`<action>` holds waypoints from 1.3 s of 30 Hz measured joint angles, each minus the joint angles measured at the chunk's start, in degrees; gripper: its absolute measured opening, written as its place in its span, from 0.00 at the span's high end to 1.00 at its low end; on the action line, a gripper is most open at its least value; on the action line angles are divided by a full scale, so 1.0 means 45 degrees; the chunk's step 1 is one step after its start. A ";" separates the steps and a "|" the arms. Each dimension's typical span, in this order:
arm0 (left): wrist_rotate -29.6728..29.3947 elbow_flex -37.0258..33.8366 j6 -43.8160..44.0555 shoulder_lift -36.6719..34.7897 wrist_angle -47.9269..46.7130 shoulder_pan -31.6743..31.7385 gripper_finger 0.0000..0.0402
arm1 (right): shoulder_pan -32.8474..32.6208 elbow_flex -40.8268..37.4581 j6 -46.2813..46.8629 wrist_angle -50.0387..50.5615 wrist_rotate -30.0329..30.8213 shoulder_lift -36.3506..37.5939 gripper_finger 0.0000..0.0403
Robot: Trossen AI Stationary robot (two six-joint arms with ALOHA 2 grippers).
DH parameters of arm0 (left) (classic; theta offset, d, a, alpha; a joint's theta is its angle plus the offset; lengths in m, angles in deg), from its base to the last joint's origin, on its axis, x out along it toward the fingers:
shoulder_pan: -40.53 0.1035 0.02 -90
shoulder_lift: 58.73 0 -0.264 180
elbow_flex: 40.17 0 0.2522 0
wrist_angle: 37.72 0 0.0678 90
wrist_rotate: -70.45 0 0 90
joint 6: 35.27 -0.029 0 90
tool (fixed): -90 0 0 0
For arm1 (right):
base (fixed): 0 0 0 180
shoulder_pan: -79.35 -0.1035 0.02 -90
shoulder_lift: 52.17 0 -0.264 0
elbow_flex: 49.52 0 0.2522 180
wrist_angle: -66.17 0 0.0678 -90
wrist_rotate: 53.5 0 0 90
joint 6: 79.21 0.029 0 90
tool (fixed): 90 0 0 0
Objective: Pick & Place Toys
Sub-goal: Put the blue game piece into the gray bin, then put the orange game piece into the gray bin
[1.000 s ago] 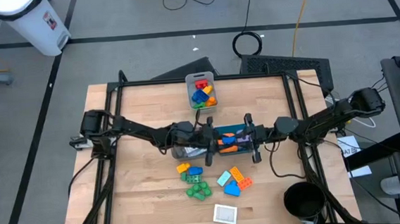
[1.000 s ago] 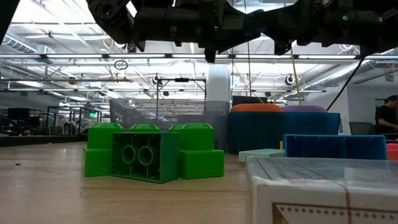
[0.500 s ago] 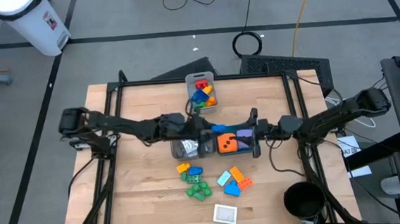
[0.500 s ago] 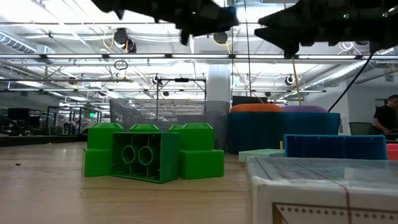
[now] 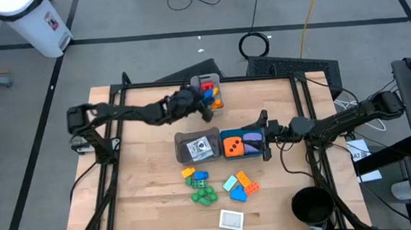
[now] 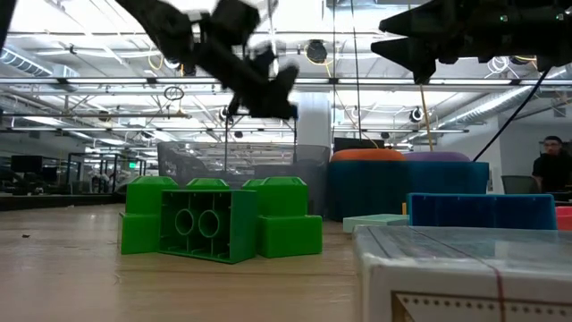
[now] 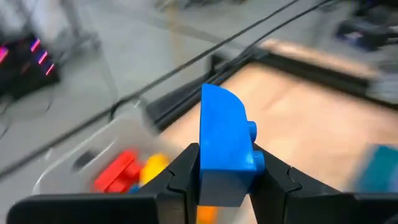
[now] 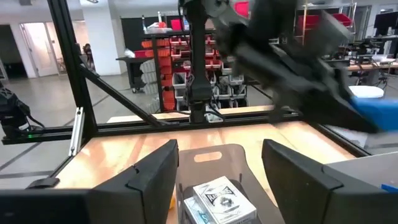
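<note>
Two grippers: both raised.
Left gripper [image 7: 224,177]: clamped on blue brick [image 7: 225,146], by pale bin [image 5: 207,93].
Right gripper [image 8: 219,168]: fingers apart, empty.
Dice: one orange [image 5: 232,147], one purple [image 5: 253,136].

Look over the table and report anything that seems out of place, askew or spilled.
Nothing looks spilled or damaged. Several loose bricks and a white-edged card lie scattered on the table outside the bins, simply unsorted. The left gripper carries a blue brick near the pale grey bin; the right gripper hangs open by the teal bin.
</note>
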 joint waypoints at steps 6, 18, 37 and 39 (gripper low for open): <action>0.0127 0.0000 0.2068 0.1413 -0.0142 0.1721 0.73 | 0.0000 0.0000 -0.0005 -0.0020 0.0002 -0.0028 0.46; 0.1883 0.0000 0.2883 0.1352 -0.0077 0.2407 0.30 | 0.0000 0.0000 -0.0010 -0.0016 0.0007 -0.0028 0.44; 0.3125 -0.0785 0.1501 -0.3247 -0.3978 -0.0215 0.14 | -0.4013 0.2086 0.1403 0.4978 0.0384 -0.1909 0.39; 0.2743 -0.1146 0.1557 -0.3253 -0.3348 -0.0740 0.14 | -0.4792 0.2387 0.1900 0.5786 0.0377 -0.2824 0.40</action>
